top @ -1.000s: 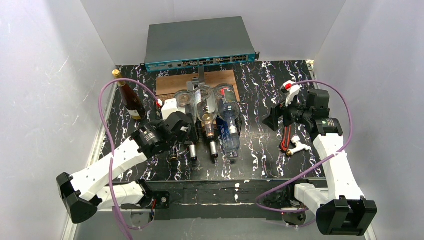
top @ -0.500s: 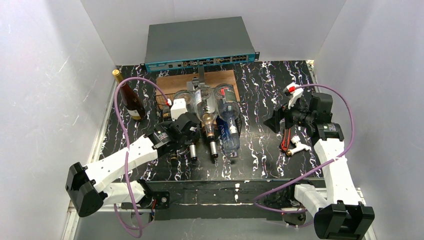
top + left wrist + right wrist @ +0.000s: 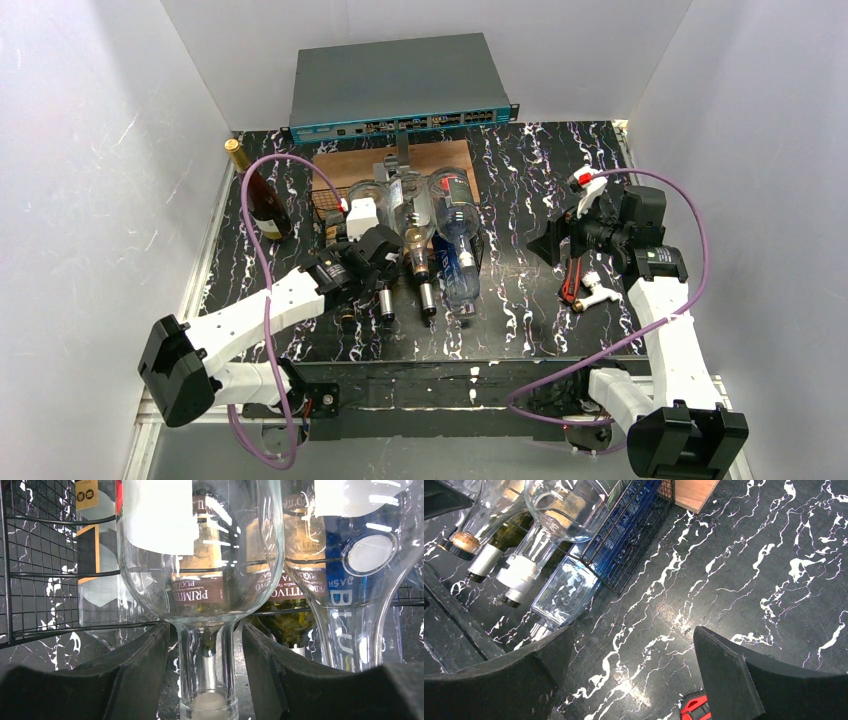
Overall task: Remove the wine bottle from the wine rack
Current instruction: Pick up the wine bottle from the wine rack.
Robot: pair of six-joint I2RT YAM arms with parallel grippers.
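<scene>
Left wrist view: my left gripper [image 3: 205, 630] straddles the neck of the clear bottle [image 3: 200, 570]. The jaws are narrow, each finger [image 3: 135, 675] just beside the glass; whether they press it I cannot tell.

That bottle is colourless glass with round shoulders, a white label on its body, a slim neck and a pale stopper in its mouth. It lies in the rack [image 3: 40, 595], neck toward me at 6 o'clock. The rack is black wire mesh crossed by thin horizontal wires. Through the clear glass I read a brown PRIMITIVO label on a bottle behind it. At 3 o'clock a second clear bottle overlaps blue lettering, and at 10 o'clock there is an orange-and-black label.

Top view, counted: one rack at mid-table, holding at least four lying bottles with necks toward 6 o'clock; they are stacked, so I cannot give an exact number. One of them, the blue bottle [image 3: 460, 275], is at the rack's 3 o'clock edge. One dark bottle [image 3: 265, 210] stands upright at the rack's 9 o'clock, apart from it. One board [image 3: 345, 165] is at the rack's 12 o'clock side, and one switch [image 3: 400, 80] lies beyond that.

My right gripper [image 3: 631, 640] is at the rack's 3 o'clock, well apart from it; its jaws are wide, with the table [image 3: 749, 555] and part of a red tool between them.
</scene>
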